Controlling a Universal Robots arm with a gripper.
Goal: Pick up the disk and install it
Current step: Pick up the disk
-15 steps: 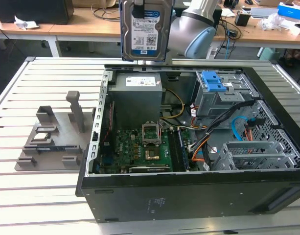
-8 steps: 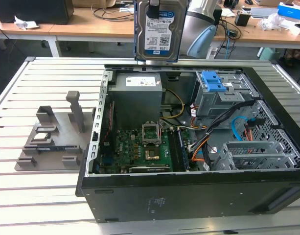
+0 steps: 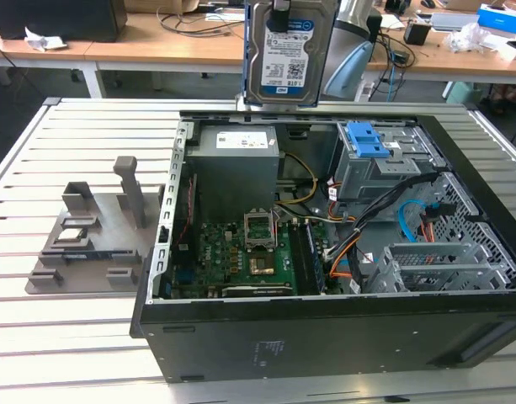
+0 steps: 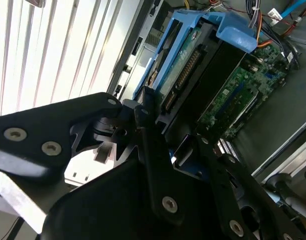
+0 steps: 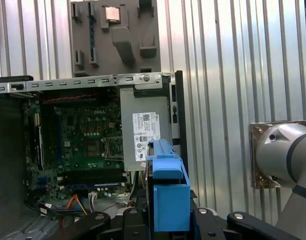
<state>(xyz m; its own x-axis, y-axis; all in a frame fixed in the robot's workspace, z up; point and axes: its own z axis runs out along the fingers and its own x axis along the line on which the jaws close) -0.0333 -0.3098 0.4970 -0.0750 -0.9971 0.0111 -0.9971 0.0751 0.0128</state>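
We note disk (image 3: 287, 50) upright above open case (image 3: 266, 345); grey box (image 3: 236, 172), blue latch (image 3: 367, 141) beneath. Arm overhead, claw (image 5: 167, 215) clamped on disk.

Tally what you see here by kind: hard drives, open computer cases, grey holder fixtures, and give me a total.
Hard drive: 1, the disk, gripped in the end effector over the case.
Open computer case: 1.
Grey holder fixture: 1, beside the case on the exterior view's left.
Total: 3
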